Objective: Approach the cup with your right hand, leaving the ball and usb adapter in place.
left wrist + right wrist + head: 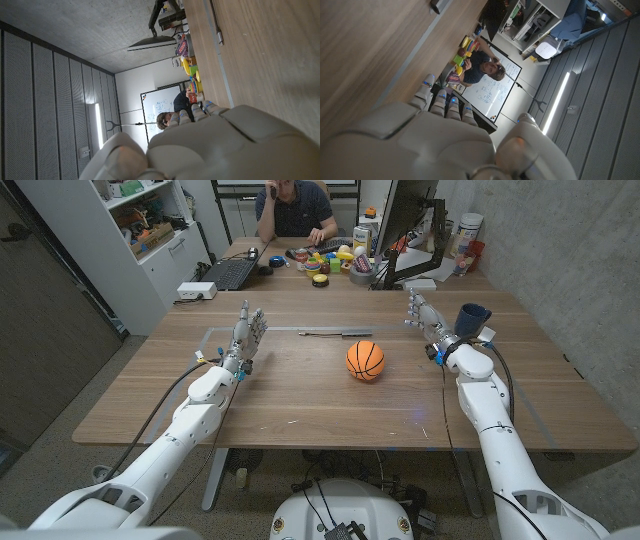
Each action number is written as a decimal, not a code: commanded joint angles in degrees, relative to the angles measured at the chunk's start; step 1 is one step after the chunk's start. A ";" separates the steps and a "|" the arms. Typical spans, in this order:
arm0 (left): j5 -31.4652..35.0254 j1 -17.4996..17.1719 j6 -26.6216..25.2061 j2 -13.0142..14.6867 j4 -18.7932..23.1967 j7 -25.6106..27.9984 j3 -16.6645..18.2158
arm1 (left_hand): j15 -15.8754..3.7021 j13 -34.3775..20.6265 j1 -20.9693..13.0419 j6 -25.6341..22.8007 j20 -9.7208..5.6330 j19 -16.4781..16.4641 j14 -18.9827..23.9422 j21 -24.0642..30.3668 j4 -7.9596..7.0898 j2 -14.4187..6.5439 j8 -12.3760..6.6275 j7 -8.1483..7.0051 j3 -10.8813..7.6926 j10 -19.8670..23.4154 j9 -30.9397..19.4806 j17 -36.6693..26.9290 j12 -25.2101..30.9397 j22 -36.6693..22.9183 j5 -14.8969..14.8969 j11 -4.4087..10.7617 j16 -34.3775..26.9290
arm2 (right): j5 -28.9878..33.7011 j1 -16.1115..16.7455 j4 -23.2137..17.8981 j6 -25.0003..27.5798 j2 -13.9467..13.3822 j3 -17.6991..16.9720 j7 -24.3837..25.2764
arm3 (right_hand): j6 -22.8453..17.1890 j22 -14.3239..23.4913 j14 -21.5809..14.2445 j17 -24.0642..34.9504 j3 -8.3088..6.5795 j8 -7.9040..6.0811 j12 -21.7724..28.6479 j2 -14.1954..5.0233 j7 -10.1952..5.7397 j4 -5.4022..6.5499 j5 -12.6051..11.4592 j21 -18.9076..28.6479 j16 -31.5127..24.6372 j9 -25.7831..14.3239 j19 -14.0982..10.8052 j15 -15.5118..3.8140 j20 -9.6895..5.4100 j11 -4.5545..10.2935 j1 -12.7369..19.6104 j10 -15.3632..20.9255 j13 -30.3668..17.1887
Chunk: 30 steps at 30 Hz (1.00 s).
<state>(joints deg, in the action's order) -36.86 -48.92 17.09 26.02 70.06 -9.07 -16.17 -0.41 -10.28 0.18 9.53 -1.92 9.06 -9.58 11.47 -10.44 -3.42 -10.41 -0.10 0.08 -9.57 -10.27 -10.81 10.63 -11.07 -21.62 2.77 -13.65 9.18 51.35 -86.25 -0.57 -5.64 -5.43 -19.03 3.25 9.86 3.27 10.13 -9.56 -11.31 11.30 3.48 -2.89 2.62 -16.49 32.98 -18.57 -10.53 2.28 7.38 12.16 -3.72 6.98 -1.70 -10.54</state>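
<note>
Reaching toward the cup (pixel 473 316) at right, my right hand (pixel 428 315), fingers apart and holding nothing, is just beside it; ball (pixel 365 360) sits untouched mid-frame.

Item count, desk (pixel 300 395) surface and surroundings.
One orange ball (pixel 365 360); one dark blue cup (pixel 472 317); one slim usb adapter (pixel 337 333), lying beyond the ball. Two robot hands: one left hand (pixel 245 340), one right hand (pixel 427 316). One open laptop (pixel 230 273) on the far desk, with one white box (pixel 197 291) beside it. One seated person (pixel 297 210) behind. One white shelf unit (pixel 150 230) at the wall. Small colourful items on the far desk too crowded to count.
</note>
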 commanded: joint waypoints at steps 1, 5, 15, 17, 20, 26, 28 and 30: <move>1.56 0.31 -0.55 -1.00 -0.40 -0.91 1.00 | 0.01 -0.28 -0.01 10.27 -0.80 0.36 -10.34 0.36 -0.28 -6.00 -0.36 -0.09 0.34 -12.26 -0.27 -0.11 0.24 -0.09 -0.27 -0.01 -0.30 | 13.56 -3.43 -2.51 -2.24 0.00 -4.04 -3.56 | 0.00 0.07 -0.05 0.07 0.32 -0.11 0.23 0.60 -1.28 -0.26 -0.17 -0.95 0.25 -0.27 1.27 -0.11 0.12 1.06 0.64 0.71 -0.28; 1.92 0.32 -0.64 -1.25 -0.33 -0.90 1.28 | -0.01 -0.28 -0.01 10.20 -0.82 0.36 -10.33 0.36 -0.28 -5.98 -0.37 -0.09 0.40 -12.25 -0.27 -0.11 0.23 -0.09 -0.28 0.07 -0.30 | 16.37 -4.62 -1.93 -4.22 -0.29 -4.57 -3.62 | -0.13 0.05 0.20 0.07 0.30 -0.17 0.16 0.59 -1.48 -0.57 -0.26 -1.51 0.53 -0.28 1.72 -0.31 0.13 1.29 1.22 0.77 -0.29; 2.69 0.45 -0.58 -1.96 -0.32 -0.87 1.79 | -0.08 -0.28 0.00 10.28 -0.84 0.36 -10.40 0.35 -0.27 -5.93 -0.32 -0.16 0.54 -12.31 -0.27 -0.11 0.20 -0.09 -0.31 0.11 -0.25 | 28.21 -6.07 -2.63 -8.65 -2.47 -3.50 1.10 | 0.00 0.01 2.20 0.11 0.20 -0.16 -0.45 0.65 -2.16 -1.99 -0.67 -3.85 1.95 -0.31 3.89 -0.16 0.12 1.67 3.80 -0.54 -0.34; 2.76 0.43 -0.66 -2.05 -0.29 -0.97 1.85 | -0.05 -0.28 0.00 10.25 -0.82 0.35 -10.35 0.35 -0.27 -5.93 -0.33 -0.14 0.57 -12.32 -0.27 -0.10 0.20 -0.09 -0.32 0.09 -0.26 | 30.31 -6.25 -2.85 -9.22 -2.94 -3.26 1.86 | 0.06 0.01 2.40 0.12 0.21 -0.18 -0.48 0.84 -2.61 -2.46 -0.79 -4.43 2.18 -0.32 4.39 -0.14 0.12 1.84 4.58 -0.70 -0.35; 2.98 0.39 -0.66 -2.23 -0.27 -0.85 1.95 | -0.05 -0.28 0.00 10.28 -0.83 0.37 -10.39 0.34 -0.27 -5.92 -0.32 -0.13 0.60 -12.38 -0.27 -0.10 0.17 -0.09 -0.32 -0.01 -0.24 | 33.35 -6.72 -2.98 -9.46 -3.66 -2.79 2.54 | -0.15 0.01 2.44 0.13 0.23 -0.30 -0.52 1.07 -3.05 -3.01 -0.93 -4.95 2.34 -0.32 4.67 -0.25 0.11 2.03 5.48 -0.88 -0.36; 3.44 0.22 -0.76 -2.43 0.12 -0.67 2.06 | -0.05 -0.28 0.00 10.32 -0.83 0.34 -10.38 0.35 -0.27 -5.90 -0.30 -0.18 0.69 -12.28 -0.27 -0.10 0.21 -0.09 -0.34 0.07 -0.24 | 39.01 -7.47 -3.16 -10.19 -5.00 -1.85 5.07 | -0.30 0.02 3.10 0.14 0.25 -0.43 -0.57 1.42 -3.24 -3.82 -1.19 -5.65 2.82 -0.33 5.00 -0.49 0.11 2.01 6.82 -1.18 -0.37; 3.53 0.09 -0.83 -2.48 0.36 -0.53 2.13 | -0.06 -0.28 0.00 10.31 -0.82 0.33 -10.35 0.35 -0.27 -5.89 -0.30 -0.16 0.73 -12.30 -0.27 -0.10 0.20 -0.09 -0.34 0.00 -0.24 | 41.25 -7.73 -3.52 -10.14 -5.61 -1.37 5.92 | -0.31 0.03 3.43 0.15 0.25 -0.45 -0.59 1.54 -3.71 -4.25 -1.34 -6.06 3.07 -0.33 5.21 -0.63 0.11 2.10 7.59 -1.37 -0.38; 3.66 -0.05 -0.91 -2.47 0.62 -0.43 2.17 | -0.04 -0.28 0.01 10.30 -0.84 0.29 -10.33 0.37 -0.27 -5.89 -0.30 -0.17 0.76 -12.30 -0.27 -0.10 0.19 -0.09 -0.35 0.01 -0.24 | 43.49 -7.91 -3.89 -9.81 -5.90 -0.96 7.35 | -0.41 0.04 3.80 0.17 0.25 -0.50 -0.62 1.65 -4.56 -4.73 -1.52 -6.57 3.35 -0.34 5.47 -0.81 0.12 2.34 8.47 -1.64 -0.39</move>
<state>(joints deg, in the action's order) -33.89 -48.56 16.42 23.96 69.77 -9.86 -14.33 -0.40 -10.27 0.19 9.73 -1.92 9.05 -9.58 11.47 -10.42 -3.42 -10.40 -0.31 0.44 -9.57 -10.26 -10.79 10.63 -11.05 -21.62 2.77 -13.64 40.69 44.83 -89.09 -9.20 -9.25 -8.04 -16.82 2.76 9.87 6.24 10.14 -9.10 -11.31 10.98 5.27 -6.49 -1.53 -17.64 26.80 -15.45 -10.82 7.25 6.83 12.08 -1.38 14.29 -2.58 -10.81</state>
